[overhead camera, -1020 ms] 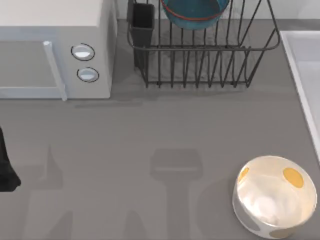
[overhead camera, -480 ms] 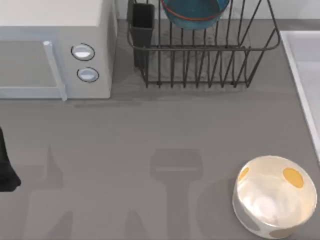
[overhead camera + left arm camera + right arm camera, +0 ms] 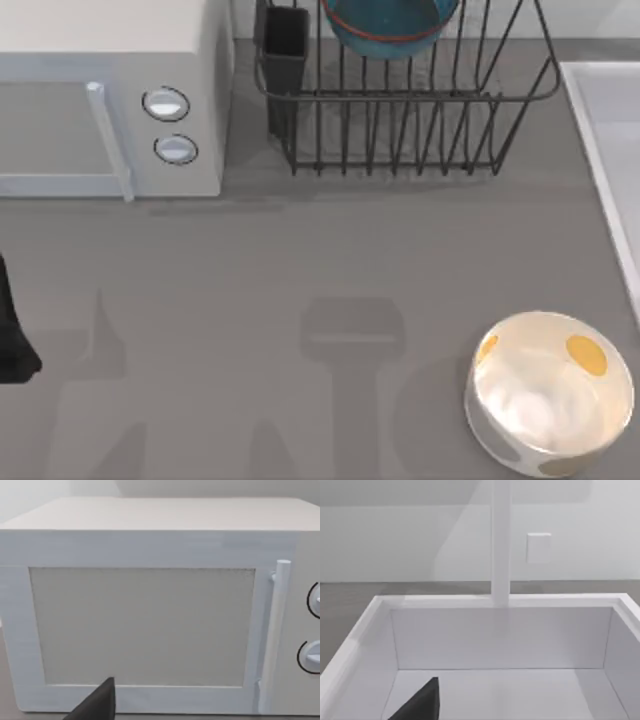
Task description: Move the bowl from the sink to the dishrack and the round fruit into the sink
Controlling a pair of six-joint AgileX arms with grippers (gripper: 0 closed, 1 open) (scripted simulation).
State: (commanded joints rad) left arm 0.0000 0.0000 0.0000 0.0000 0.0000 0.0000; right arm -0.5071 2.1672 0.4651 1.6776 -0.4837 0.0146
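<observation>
1. The bowl (image 3: 390,25): teal with an orange-red band, at the top centre of the top view. It sat among the upright tines of the dishrack (image 3: 420,130), just right of the black cutlery cup (image 3: 286,45). Judged risk: propped on wire, it could roll or tip if the rack were knocked.
2. The sink (image 3: 600,130): pale basin at the right edge of the top view. The right wrist view faced its inner walls, with a faucet post (image 3: 500,540) rising behind the far rim. Whether the round fruit lay inside could not be told, as the basin floor was only partly seen. Judged risk: the second half of the task being counted done unchecked.
3. Right gripper (image 3: 420,702): a dark tip at the lower left of its wrist view, over the basin. State of the jaws: cannot tell. Judged risk: clipping the rim or post on withdrawal.
4. White bowl (image 3: 550,395): orange-spotted, at the lower right of the top view, near the sink. Judged risk: being mistaken for the task's bowl, or struck by a passing arm.
5. Left gripper (image 3: 97,705): a dark tip at the lower left of its wrist view, facing the microwave (image 3: 110,100) door. Jaws: cannot tell. Arm parked at the left edge of the top view.
</observation>
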